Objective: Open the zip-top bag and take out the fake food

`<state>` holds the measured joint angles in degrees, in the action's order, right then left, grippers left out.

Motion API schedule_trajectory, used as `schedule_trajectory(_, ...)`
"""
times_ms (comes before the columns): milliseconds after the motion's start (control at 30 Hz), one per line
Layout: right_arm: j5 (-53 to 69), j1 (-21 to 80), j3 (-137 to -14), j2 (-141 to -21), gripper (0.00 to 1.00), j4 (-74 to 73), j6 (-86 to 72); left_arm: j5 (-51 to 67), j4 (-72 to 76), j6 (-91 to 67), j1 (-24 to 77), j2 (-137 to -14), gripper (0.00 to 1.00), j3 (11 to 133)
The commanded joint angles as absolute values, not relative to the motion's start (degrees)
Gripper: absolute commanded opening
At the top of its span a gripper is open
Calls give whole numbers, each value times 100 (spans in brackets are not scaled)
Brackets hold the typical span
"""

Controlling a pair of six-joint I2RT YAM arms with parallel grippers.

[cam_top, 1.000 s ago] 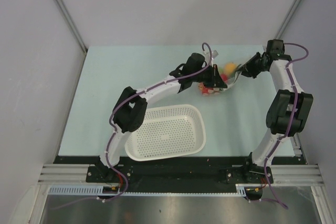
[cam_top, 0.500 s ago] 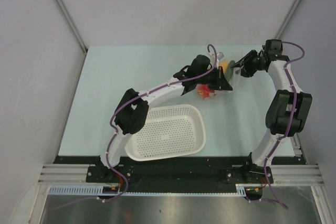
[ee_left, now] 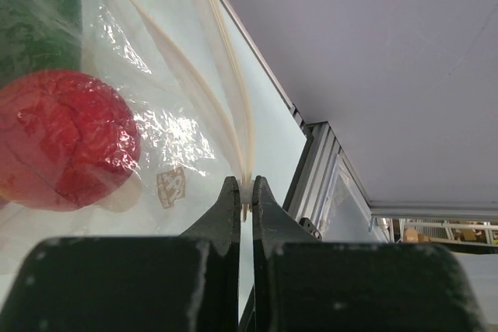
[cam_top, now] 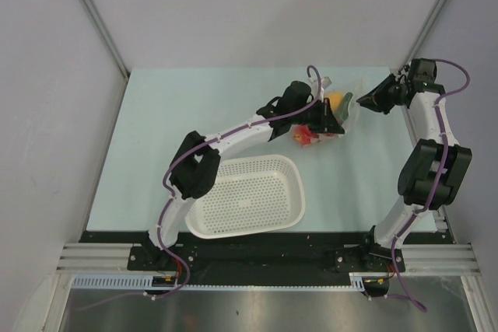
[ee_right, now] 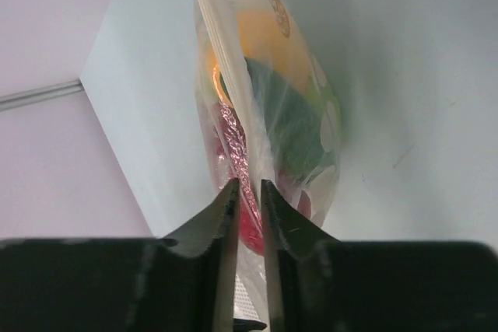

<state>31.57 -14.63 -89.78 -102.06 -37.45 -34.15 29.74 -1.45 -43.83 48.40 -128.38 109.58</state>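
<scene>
The zip-top bag (cam_top: 352, 103) is a clear pouch held up by my left gripper at the far right of the table. My left gripper (ee_left: 246, 186) is shut on the bag's whitish zip strip (ee_left: 233, 99). Behind the film sit a red fruit (ee_left: 66, 138) and a dark green piece (ee_left: 31, 13) of the fake food. My right gripper (ee_right: 249, 184) is nearly shut beside the bag (ee_right: 222, 44), not holding it. Through that side I see an orange piece (ee_right: 268, 36), a green piece (ee_right: 292, 122) and a red one (ee_right: 247, 227). From above, red food (cam_top: 304, 138) shows beside my left gripper (cam_top: 334, 120).
A white perforated basket (cam_top: 249, 196) stands near the front of the table, under the left arm's elbow. The pale table (cam_top: 156, 138) ends close behind and to the right of the bag, where grey walls rise. My right gripper (cam_top: 366, 101) is near the right edge.
My right gripper has risen a little and moved slightly to the right. The left gripper has kept its hold and place since half a second ago.
</scene>
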Motion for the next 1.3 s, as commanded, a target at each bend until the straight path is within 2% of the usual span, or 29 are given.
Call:
schedule_trajectory(0,3357,-1363,-8956,-10213,7,-3683,-3164,3120,-26,-4500,4808,-12691,0,11241)
schedule_trajectory(67,3427,-1301,-9000,-10301,0,-3648,-3085,3112,-35,-4483,4808,-12674,5,11311)
schedule_trajectory(133,3454,-1266,-9122,-10318,0,-3621,-2998,3076,-87,-4500,4808,-12674,15,11399)
schedule_trajectory(167,3480,-1222,-9210,-10310,0,-3621,-2867,3033,-157,-4517,4790,-12691,23,11460)
schedule_trajectory(200,3463,-1204,-9307,-10310,0,-3726,-2822,2963,-341,-4535,4781,-12691,39,11522)
schedule_trajectory(333,3244,-1187,-10009,-10257,0,-4033,-2593,2629,-545,-4903,4694,-12683,52,11750)
schedule_trajectory(367,3121,-1204,-10394,-10283,0,-4269,-2541,2593,-562,-4974,4641,-12683,61,11786)
schedule_trajectory(633,3524,-1275,-11470,-10389,0,-4702,-2285,2207,-659,-5212,4386,-12464,56,12129)
schedule_trajectory(733,3761,-1117,-11277,-10511,0,-4579,-2268,2004,-642,-5203,4281,-12366,56,12129)
schedule_trajectory(867,3726,-853,-10279,-10364,0,-3975,-2416,1951,-878,-5273,4184,-12541,63,12147)
schedule_trajectory(933,3928,-835,-9898,-10301,0,-3422,-2749,2100,-992,-5308,4157,-12760,64,12199)
schedule_trajectory(1033,4059,-835,-9879,-10406,0,-3515,-2839,2346,-1265,-5423,4131,-12937,63,12226)
schedule_trajectory(1100,4183,-887,-9896,-10459,0,-3533,-2883,2347,-1204,-5362,4105,-13043,60,12199)
schedule_trajectory(1200,4341,-1028,-9888,-10433,0,-3595,-3041,2294,-1309,-5396,3938,-13096,49,12155)
schedule_trajectory(1267,4368,-1124,-9975,-10406,0,-3594,-3067,2207,-1319,-5405,3902,-12965,47,11972)
